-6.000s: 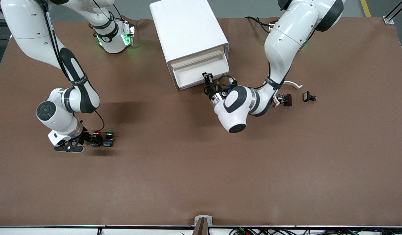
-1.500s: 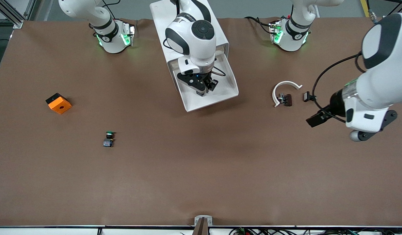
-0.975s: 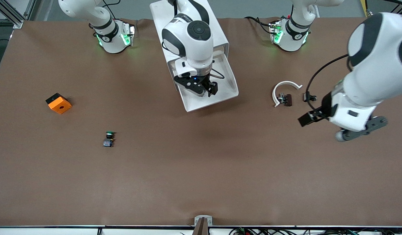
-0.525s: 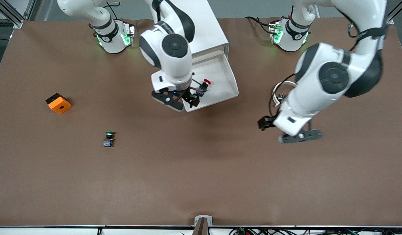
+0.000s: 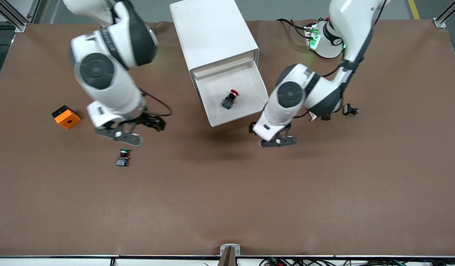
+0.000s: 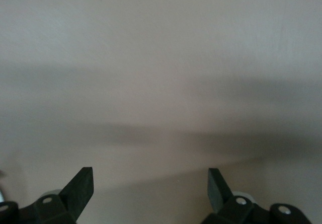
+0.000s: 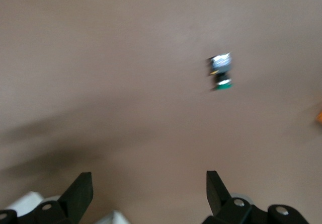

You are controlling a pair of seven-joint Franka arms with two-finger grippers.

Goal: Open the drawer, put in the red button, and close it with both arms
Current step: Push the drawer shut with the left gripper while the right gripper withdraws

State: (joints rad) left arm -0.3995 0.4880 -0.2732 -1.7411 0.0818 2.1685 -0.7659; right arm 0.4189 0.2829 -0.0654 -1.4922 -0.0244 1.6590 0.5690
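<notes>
The drawer (image 5: 263,89) stands pulled out of the white cabinet (image 5: 212,33). The red button (image 5: 230,99) lies in it, red cap toward the cabinet. My right gripper (image 5: 157,123) is open and empty over the bare table, between the drawer and the orange cube; its fingers (image 7: 80,189) stand wide apart. My left gripper (image 5: 251,129) is open and empty, low beside the drawer's front corner toward the left arm's end; its fingers (image 6: 83,186) show only the table mat between them.
The green-capped twin switch (image 5: 122,158) lies nearer the front camera than the right gripper and also shows in the right wrist view (image 7: 220,73). The orange cube (image 5: 66,117) sits toward the right arm's end. A small black part (image 5: 350,109) lies by the left arm.
The right gripper has left the drawer's edge and swung toward the right arm's end; the red button stays in the drawer. The left gripper has moved in beside the drawer's front corner.
</notes>
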